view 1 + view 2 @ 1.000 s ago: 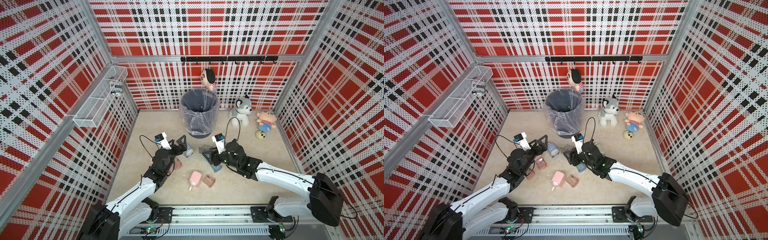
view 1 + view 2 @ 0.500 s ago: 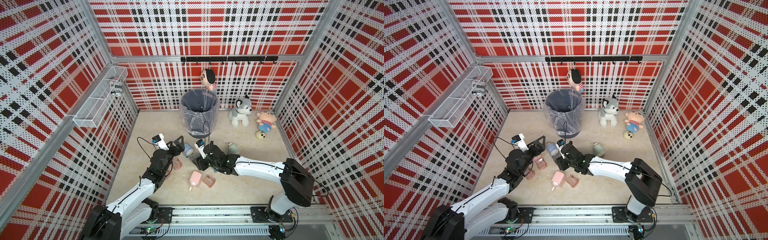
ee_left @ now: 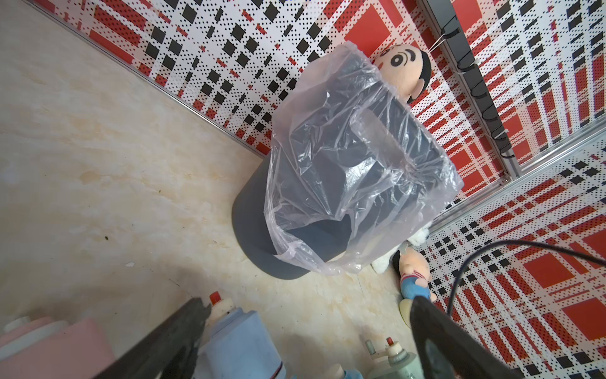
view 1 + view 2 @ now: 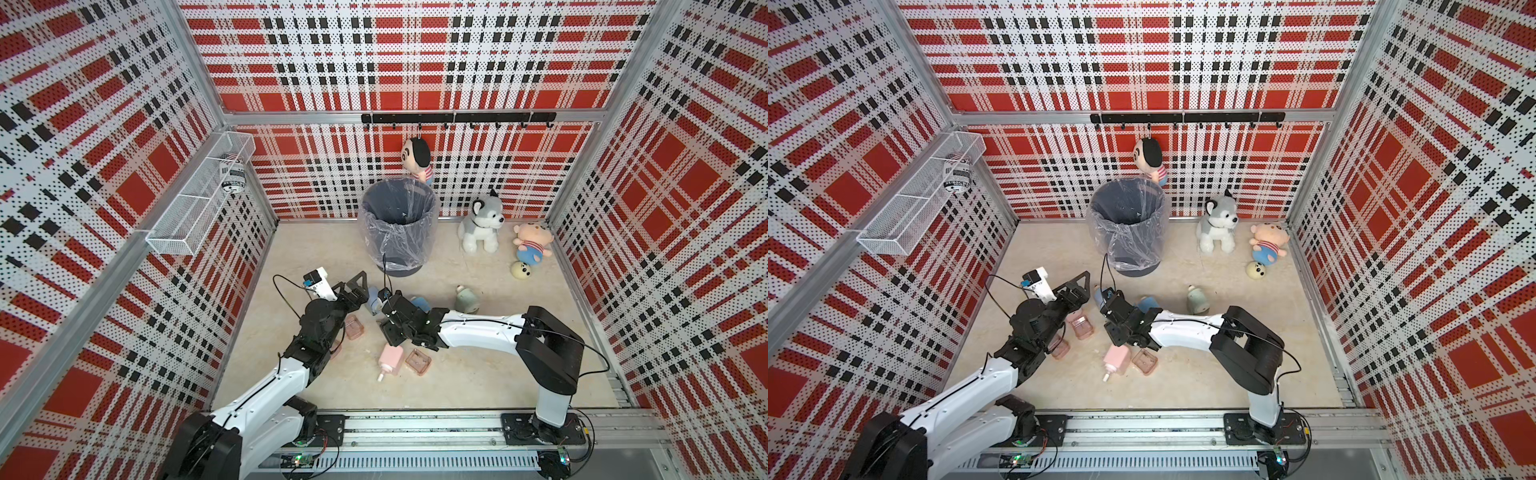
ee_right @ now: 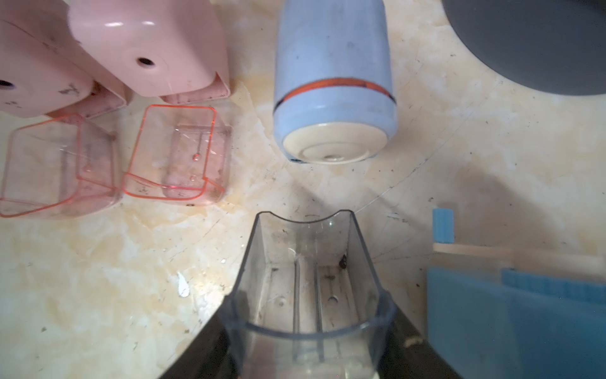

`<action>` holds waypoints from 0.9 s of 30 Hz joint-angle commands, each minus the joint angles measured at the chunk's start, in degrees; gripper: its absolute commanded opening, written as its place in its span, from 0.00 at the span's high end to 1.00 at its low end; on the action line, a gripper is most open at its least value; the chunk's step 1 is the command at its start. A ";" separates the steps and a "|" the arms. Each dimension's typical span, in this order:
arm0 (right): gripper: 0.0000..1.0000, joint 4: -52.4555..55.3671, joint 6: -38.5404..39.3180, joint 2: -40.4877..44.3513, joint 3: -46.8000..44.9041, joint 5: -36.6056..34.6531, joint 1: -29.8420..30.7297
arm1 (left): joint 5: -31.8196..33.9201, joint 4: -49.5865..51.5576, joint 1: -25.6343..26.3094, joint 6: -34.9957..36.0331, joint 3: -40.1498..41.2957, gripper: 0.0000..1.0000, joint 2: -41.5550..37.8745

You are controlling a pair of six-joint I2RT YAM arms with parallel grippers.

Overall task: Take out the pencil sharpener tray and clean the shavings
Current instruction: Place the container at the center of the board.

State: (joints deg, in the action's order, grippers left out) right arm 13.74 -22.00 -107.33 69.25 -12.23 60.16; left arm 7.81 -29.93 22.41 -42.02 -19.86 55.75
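Clear tray (image 5: 308,279) gripped in the right fingers (image 5: 210,347), near one blue sharpener (image 5: 333,82).
Left fingers (image 3: 170,338) spread wide. Three pink trays (image 4: 1079,327) lie loose on the beige worktop (image 4: 478,374). One lined bin (image 4: 399,249) and four plush toys (image 4: 482,224) keep to the back plaid wall. There is open room beside the right arm.

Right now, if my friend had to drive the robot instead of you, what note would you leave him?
Left gripper: open and empty, next to the light blue barrel-shaped sharpener.
Right gripper: shut on the clear grey plastic tray.
Done: that tray is out of its sharpener and nearly empty, with a few dark specks inside. Three pink see-through trays lie on the floor, also out.
Left: probably set the grey tray down and let go.
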 commanded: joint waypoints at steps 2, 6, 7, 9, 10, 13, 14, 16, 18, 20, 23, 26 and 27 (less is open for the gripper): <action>0.44 1.64 0.58 -2.39 2.85 -3.05 0.22 | -0.15 -0.30 -0.44 0.05 0.96 0.02 -1.03; 0.42 1.73 1.17 -3.87 3.26 -3.51 0.22 | 0.53 -0.30 -0.44 0.36 1.14 0.02 -1.31; 0.42 1.69 1.31 -4.04 3.34 -3.54 0.22 | 0.63 -0.30 -0.44 0.36 1.14 0.02 -1.34; 0.40 1.65 1.56 -4.63 3.53 -3.39 0.30 | 0.60 -0.30 -0.44 0.43 1.22 0.02 -1.67; 0.40 1.64 1.75 -4.79 3.60 -3.20 0.28 | 0.55 -0.30 -0.44 0.40 1.25 0.02 -1.82; 0.36 1.54 2.06 -5.18 3.87 -2.66 0.28 | 0.69 -0.30 -0.49 0.37 1.40 0.02 -2.11; 0.35 1.47 2.15 -5.26 3.96 -2.65 0.23 | 0.57 -0.30 -0.44 0.35 1.38 0.02 -2.12; 0.33 1.60 2.30 -5.61 4.21 -2.62 0.22 | 0.51 -0.30 -0.45 0.36 1.31 0.02 -2.09; 0.31 1.73 2.26 -5.80 4.16 -2.77 0.29 | 0.43 -0.36 -0.44 0.36 1.31 0.02 -2.09; 0.31 1.74 2.23 -5.93 3.92 -2.84 0.13 | 0.51 -0.36 -0.44 0.36 1.31 0.02 -2.13; 0.31 1.90 2.27 -5.88 3.69 -2.79 0.04 | 0.58 -0.39 -0.44 0.36 1.40 0.02 -2.07; 0.31 1.80 2.21 -5.42 3.43 -2.66 -0.12 | 0.57 -0.37 -0.44 0.36 1.40 0.02 -2.02; 0.31 1.82 2.20 -5.13 3.43 -2.36 -0.08 | 0.56 -0.39 -0.41 0.36 1.40 0.02 -1.94</action>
State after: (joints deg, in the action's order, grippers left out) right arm 14.68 -20.34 -112.55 72.71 -14.59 60.14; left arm 7.97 -29.95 22.41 -42.00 -19.09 54.37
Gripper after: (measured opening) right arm 0.688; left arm 0.982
